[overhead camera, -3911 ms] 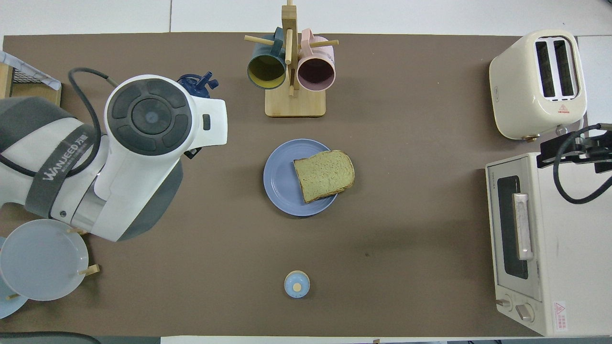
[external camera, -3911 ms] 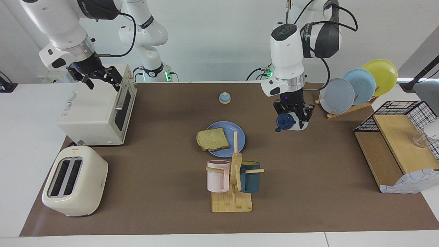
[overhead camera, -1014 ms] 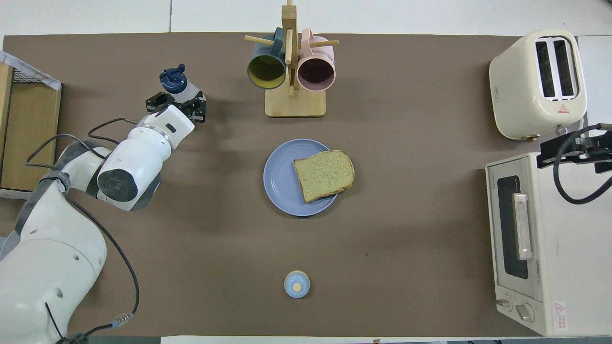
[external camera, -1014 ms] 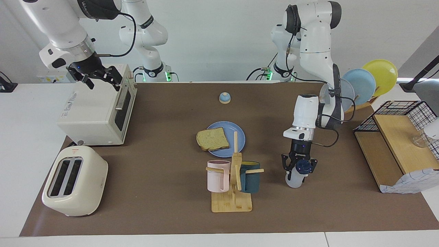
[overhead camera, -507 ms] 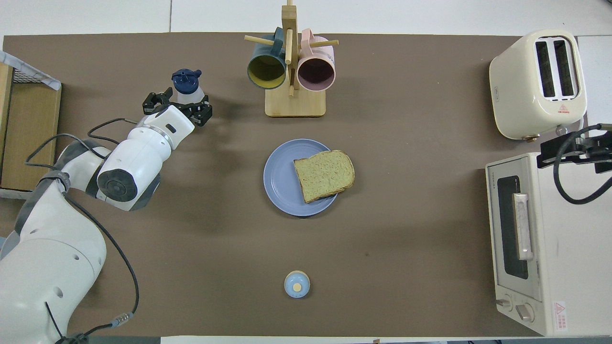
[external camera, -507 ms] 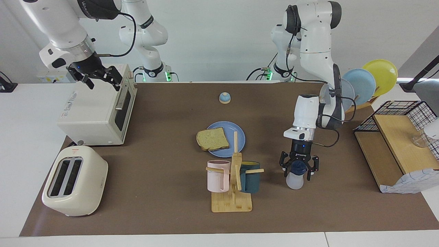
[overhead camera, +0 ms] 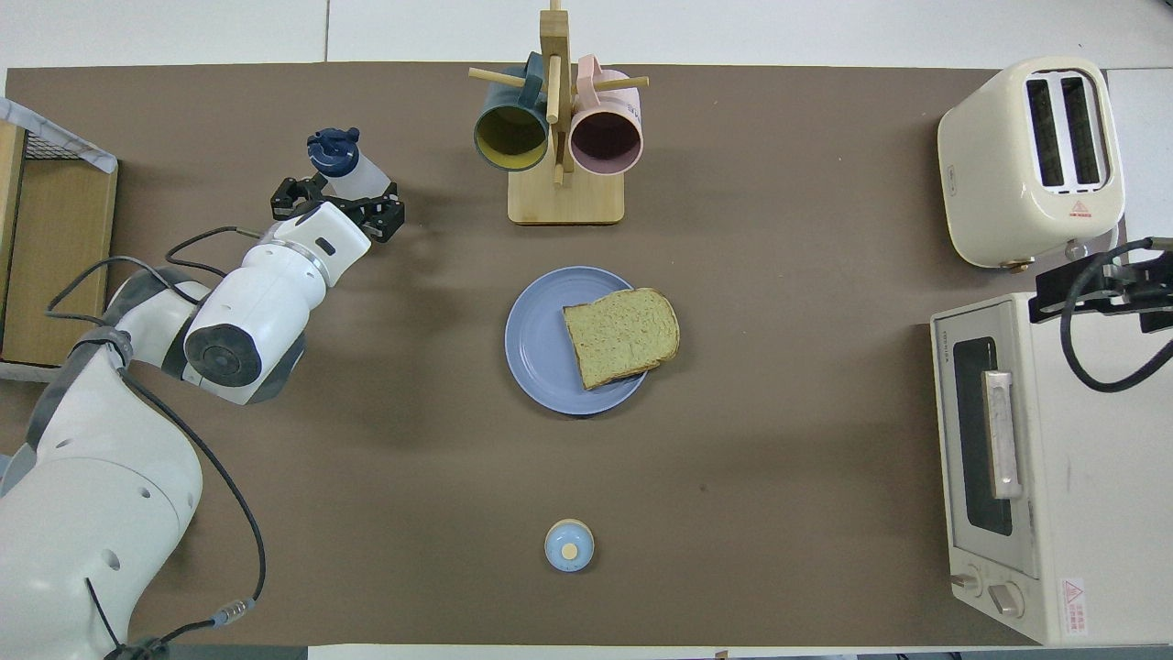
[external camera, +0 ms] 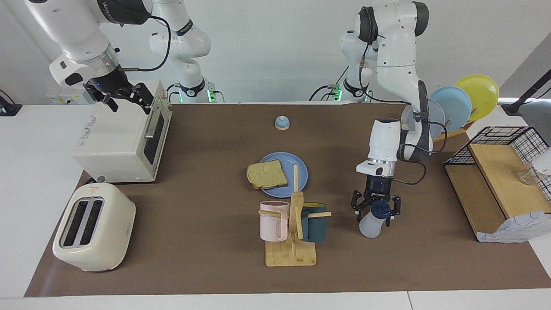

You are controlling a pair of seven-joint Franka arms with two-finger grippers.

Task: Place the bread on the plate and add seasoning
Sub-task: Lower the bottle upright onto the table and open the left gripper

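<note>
**Changes since the earlier views: seasoning bottle and left arm**

Seasoning: formerly carried tipped on its side in the air between the plate and the upright plate rack; since brought down to the mat toward the left arm's end of the table, beside the mug tree and farther from the robots than before. Now resting on the mat, upright, cap tilted a little differently from half a second ago.

Left gripper: formerly clamped on the bottle; fingers since spread wide, standing either side of its body, grip released.

Left arm: formerly folded high over the table; now stretched out and lowered.
</note>
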